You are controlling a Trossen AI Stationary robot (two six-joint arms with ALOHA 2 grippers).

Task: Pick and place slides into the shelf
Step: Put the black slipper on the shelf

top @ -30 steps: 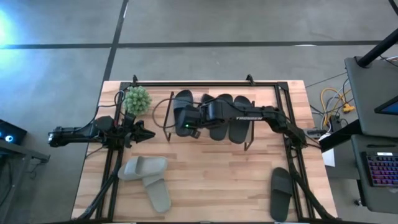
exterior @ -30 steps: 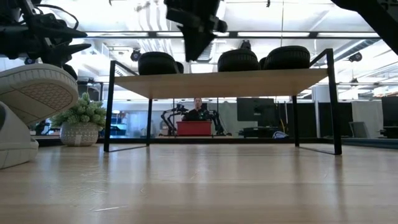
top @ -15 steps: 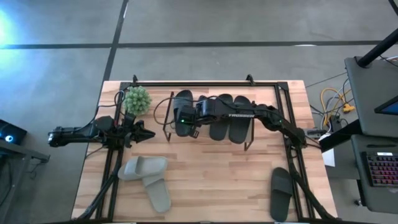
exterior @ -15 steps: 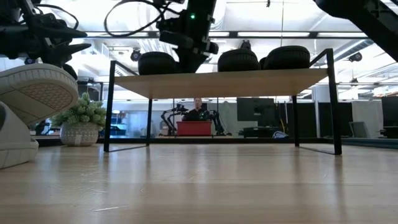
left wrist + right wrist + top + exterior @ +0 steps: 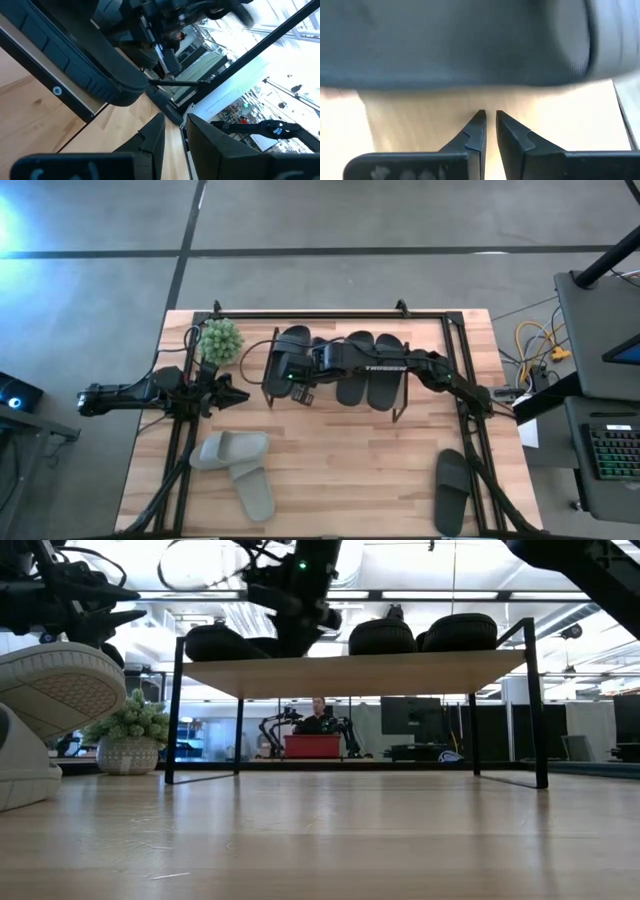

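Black slides on shelf: three black slides lie side by side on the shelf; in the low view they show as dark humps along its top board.
Leftmost shelf slide: a black one at the shelf's left end, partly under the right arm's wrist; in the low view it sits near the left post.
Right gripper: reaches from the table's right side across the shelf to its left end, over that leftmost slide. Its wrist view shows the fingers nearly pressed together, a thin gap between, nothing pinched; a dark slide surface fills the view just past the tips, with pale wood below.
Left gripper: waits at the table's left edge, near the shelf's left end, tips pointing toward it. Wrist view shows fingers close together, a narrow gap, holding nothing.
Pale slides: two grey-green ones on the table's front left, touching and crossed at an angle.
Loose black slide: one at the table's front right, well apart from the shelf.
Plant: small potted green plant at the back left, just beside the shelf.
Background: a person in the room beyond the shelf, low view.
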